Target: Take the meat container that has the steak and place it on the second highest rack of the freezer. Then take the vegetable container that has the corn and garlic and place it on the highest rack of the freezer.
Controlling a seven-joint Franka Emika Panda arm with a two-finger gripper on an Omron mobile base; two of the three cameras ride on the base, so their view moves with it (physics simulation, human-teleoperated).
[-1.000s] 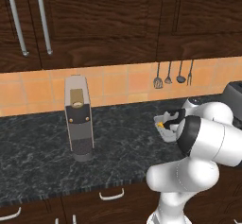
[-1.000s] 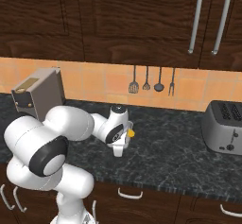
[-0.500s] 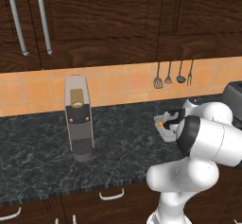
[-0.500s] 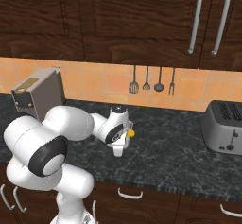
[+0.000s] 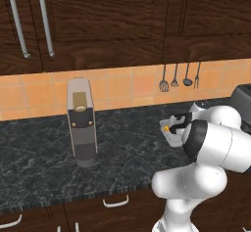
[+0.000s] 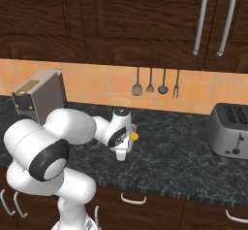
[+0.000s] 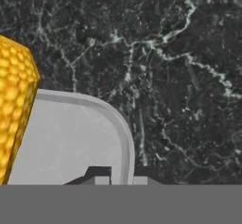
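Observation:
The vegetable container [image 7: 71, 138] is a pale grey tray with a rounded rim, lying on the black stone counter [image 7: 179, 76]. The yellow corn [image 7: 14, 109] lies in it at the left of the hand view. My gripper [image 7: 122, 175] is shut on the tray's rim, one fingertip inside the tray and one outside. In the left base view the tray [image 5: 172, 133] peeks out beside my forearm, with a bit of corn [image 5: 167, 127] showing. In the right base view my gripper [image 6: 121, 154] points down at the counter next to the corn [image 6: 134, 136]. The garlic is hidden. The meat container, the steak and the freezer are out of view.
A tall grey coffee machine [image 5: 82, 123] stands on the counter to the left, also seen from the other side [image 6: 41, 95]. A toaster [image 6: 230, 136] sits at the right. Kitchen utensils [image 6: 155, 83] hang on the tiled wall below dark wooden cabinets.
The gripper's jaws have closed onto the tray's rim. The arm and the tray have stayed where they were.

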